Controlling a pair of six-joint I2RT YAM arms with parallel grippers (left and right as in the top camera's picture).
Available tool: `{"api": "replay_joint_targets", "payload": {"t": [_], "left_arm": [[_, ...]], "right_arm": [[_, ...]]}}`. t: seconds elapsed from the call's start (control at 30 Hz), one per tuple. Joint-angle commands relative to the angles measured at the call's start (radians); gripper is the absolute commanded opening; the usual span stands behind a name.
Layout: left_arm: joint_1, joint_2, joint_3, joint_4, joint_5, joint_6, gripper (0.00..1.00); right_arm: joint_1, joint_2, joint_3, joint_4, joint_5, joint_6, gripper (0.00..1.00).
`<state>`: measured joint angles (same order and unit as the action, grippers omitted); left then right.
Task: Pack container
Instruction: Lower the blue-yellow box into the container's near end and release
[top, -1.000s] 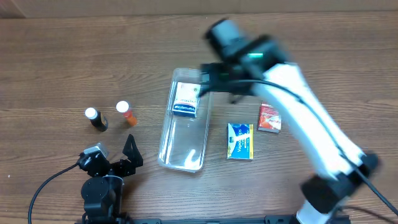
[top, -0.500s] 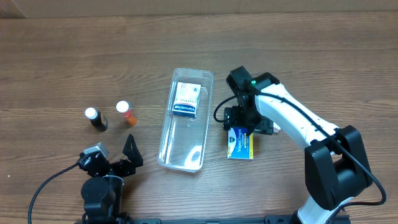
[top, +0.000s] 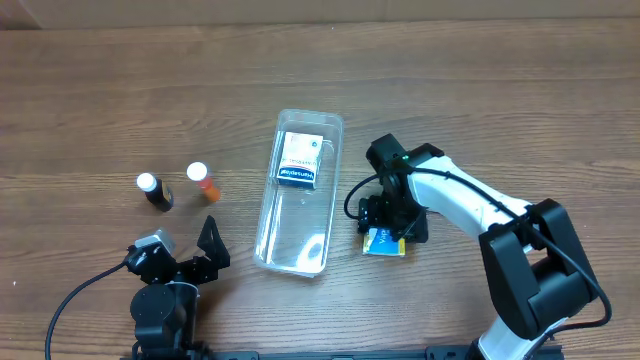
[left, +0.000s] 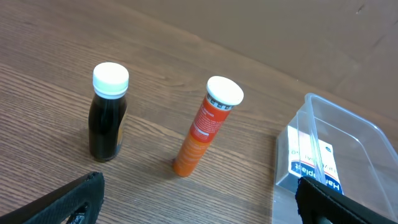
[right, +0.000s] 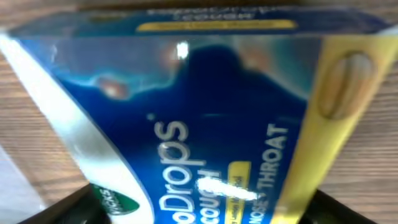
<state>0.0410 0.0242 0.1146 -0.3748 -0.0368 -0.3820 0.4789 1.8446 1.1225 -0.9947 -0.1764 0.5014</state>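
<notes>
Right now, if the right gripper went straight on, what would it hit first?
Most likely the blue-and-yellow VapoDrops box: it fills the wrist view of the right gripper; the gap is unclear.

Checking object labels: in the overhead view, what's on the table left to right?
Dark brown bottle with white cap, orange tube with white cap, clear plastic rectangular container, blue and yellow cardboard box under the right gripper.

Container (top: 292, 232) mid-tabletop (top: 500, 80), flat box (top: 300, 160) in its far end. Bottle (top: 155, 191) and tube (top: 203, 181) side by side to left, apart from it. Drops box (top: 385, 244) just right of container, under right pincer (top: 392, 215).
</notes>
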Motion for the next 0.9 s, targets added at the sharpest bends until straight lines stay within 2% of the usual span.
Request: {"api": "replay_joint_targets", "payload": {"t": [0.0,0.13,0.27,0.37,0.47,0.6,0.7,0.87], "left_arm": [[-0.002,-0.005,-0.003,0.002,0.004,0.004,1.0],[-0.002,-0.005,-0.003,0.002,0.004,0.004,1.0],[-0.002,-0.005,-0.003,0.002,0.004,0.004,1.0],[-0.002,-0.005,-0.003,0.002,0.004,0.004,1.0],[-0.002,-0.005,-0.003,0.002,0.004,0.004,1.0],[-0.002,-0.005,-0.003,0.002,0.004,0.004,1.0],[-0.002,-0.005,-0.003,0.002,0.004,0.004,1.0],[-0.002,-0.005,-0.003,0.002,0.004,0.004,1.0]], "right_arm": [[0.003,-0.027,-0.002,0.024,0.045,-0.001,0.79],[0.005,-0.05,0.141,-0.095,0.124,-0.001,0.77],[0.021,-0.092,0.438,-0.272,0.124,0.009,0.76],[0.085,-0.097,0.575,-0.298,0.124,0.076,0.75],[0.194,-0.087,0.583,-0.237,0.124,0.208,0.76],[0.295,-0.013,0.561,-0.158,0.142,0.286,0.76],[0.327,0.058,0.522,-0.079,0.122,0.316,0.77],[0.331,0.128,0.521,-0.058,0.023,0.364,0.77]]}}
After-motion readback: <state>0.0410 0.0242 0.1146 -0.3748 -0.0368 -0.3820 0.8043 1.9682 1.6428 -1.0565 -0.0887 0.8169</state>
